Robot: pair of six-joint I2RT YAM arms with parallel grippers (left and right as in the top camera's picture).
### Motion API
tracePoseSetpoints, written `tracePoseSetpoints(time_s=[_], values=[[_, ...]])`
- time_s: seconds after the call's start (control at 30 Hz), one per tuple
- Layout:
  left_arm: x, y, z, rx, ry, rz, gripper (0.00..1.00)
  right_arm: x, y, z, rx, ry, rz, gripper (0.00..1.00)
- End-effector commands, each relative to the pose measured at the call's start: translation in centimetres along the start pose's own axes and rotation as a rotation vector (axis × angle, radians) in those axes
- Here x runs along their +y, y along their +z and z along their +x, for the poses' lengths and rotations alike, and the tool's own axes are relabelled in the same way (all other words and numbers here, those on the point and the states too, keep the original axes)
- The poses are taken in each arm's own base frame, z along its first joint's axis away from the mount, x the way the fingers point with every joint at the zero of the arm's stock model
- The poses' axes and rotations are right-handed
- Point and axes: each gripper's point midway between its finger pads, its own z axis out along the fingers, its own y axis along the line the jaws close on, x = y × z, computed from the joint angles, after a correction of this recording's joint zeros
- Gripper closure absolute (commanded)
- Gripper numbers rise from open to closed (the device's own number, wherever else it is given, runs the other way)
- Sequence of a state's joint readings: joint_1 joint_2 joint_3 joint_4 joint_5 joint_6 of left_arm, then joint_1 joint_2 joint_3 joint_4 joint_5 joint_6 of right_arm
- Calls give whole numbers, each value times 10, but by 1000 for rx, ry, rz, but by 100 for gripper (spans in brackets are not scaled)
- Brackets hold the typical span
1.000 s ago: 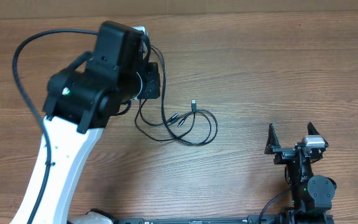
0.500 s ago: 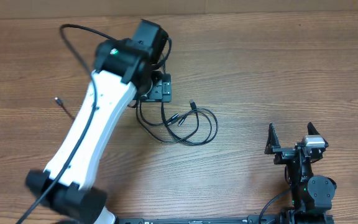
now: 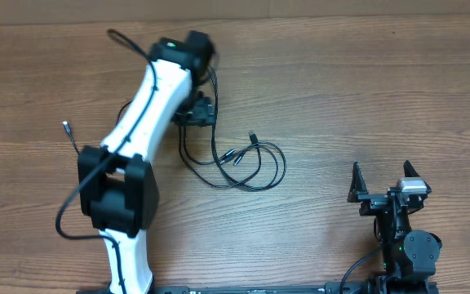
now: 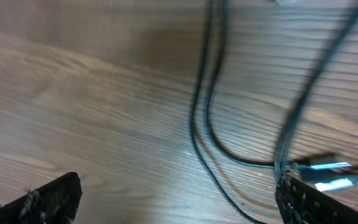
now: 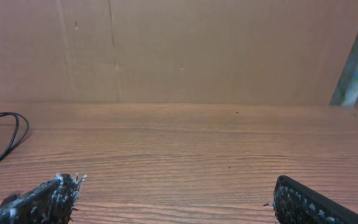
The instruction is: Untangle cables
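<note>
Black cables (image 4: pixel 199 93) lie beneath the wide-spread left pincer (image 4: pixel 176 190), gripping nothing; right pincer (image 5: pixel 176 193) likewise.

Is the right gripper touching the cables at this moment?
Apart. The overhead view shows the right gripper at the lower right, with a wide stretch of bare table between it and the cables.

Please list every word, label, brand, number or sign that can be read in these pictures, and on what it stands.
None: there is no readable text on the cables, the left gripper, the right gripper or the table.
The left wrist view is blurred.
</note>
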State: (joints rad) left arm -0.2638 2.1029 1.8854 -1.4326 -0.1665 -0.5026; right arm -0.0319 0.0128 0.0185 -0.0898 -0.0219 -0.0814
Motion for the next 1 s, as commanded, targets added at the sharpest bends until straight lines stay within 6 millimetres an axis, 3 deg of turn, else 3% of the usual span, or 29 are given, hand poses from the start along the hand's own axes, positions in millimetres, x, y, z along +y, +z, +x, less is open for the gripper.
tracePoseSetpoints(time_s=[0.0,0.13,0.27,0.4,0.63,0.73,0.83,0.97], values=[[0,21,11,193,-49,160,1,0,0,1,-5,6,0,0],[14,22,15,266,-37,233,1,0,0,1,-5,6,0,0],[29,5,18,250,-41,245,0,0,0,1,-5,6,0,0],[36,-30,28,188,-32,266,0,0,0,1,-5,6,0,0],[48,-108,53,-30,-2,329,0,0,0,1,-5,6,0,0],[59,-130,66,-109,-4,337,0,0,0,1,-5,6,0,0],[69,-133,80,-142,-40,321,1,0,0,1,-5,6,0,0],[70,-107,87,-121,-111,305,0,0,0,1,-5,6,0,0]])
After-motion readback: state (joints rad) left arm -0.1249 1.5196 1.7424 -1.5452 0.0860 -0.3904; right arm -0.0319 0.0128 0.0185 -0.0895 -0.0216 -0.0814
